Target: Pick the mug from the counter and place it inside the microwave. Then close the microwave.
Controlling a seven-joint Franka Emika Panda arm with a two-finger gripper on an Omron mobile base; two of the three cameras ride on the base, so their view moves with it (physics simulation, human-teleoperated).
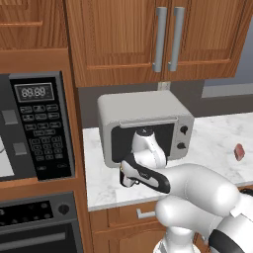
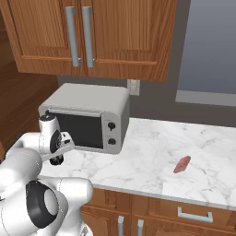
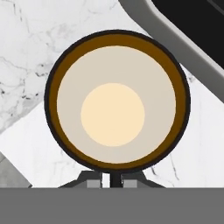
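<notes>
The white arm's two-finger gripper [image 3: 111,179] points straight down at the near left part of the white, grey-veined marble counter [image 2: 152,152], its dark fingers drawn in on either side of the handle of the small black round mug [image 3: 117,101] with its brown inner wall and cream middle. The mug stands on the counter just in front of the light-grey box toaster oven [image 1: 148,126] with two round knobs. The large black microwave [image 1: 42,126] with a keypad sits in the wooden cabinetry at far left, and a small reddish oblong item [image 2: 182,164] lies far right.
</notes>
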